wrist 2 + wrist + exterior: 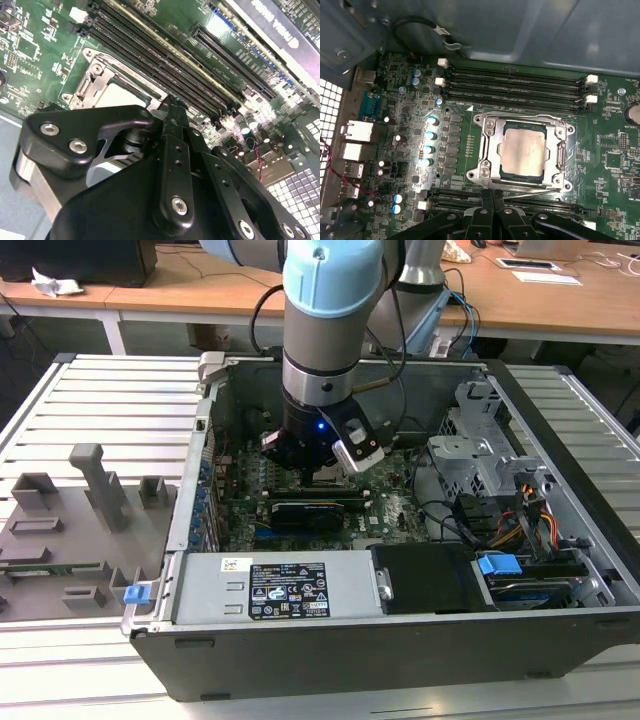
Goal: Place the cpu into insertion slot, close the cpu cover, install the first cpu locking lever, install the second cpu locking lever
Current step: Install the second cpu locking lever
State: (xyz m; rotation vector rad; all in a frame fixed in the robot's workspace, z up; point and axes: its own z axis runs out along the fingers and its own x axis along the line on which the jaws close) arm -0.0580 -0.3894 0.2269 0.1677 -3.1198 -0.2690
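I see an open computer case (560, 570) lying on its side on a slatted metal table (100, 400). Inside it sits the green circuit board (410, 105), with a power supply (270, 585) and a drive bay holding bundled cables (520, 515).

The arm (330, 330) reaches straight down into the case, wrist vertical, and the gripper (493, 197) hangs low over the board at the socket.

In the first wrist view the cpu (522, 154) lies flat in the insertion slot (492, 150), silvery top up. The cpu cover (559, 150) lies down over it, its metal frame surrounding the chip on all sides. A thin wire locking lever (530, 192) runs along the frame's edge nearest the fingertips.

The fingers (485, 200) stand together, tips meeting with no gap I can make out and nothing between them. Their tips sit at the socket's rim, just beside the lever; I cannot tell whether they touch it. The chip lies just beyond the fingertips, near but apart. The long black memory slots (515, 82) run on the far side of the socket from the fingers, with another bank (450, 200) just beside them.
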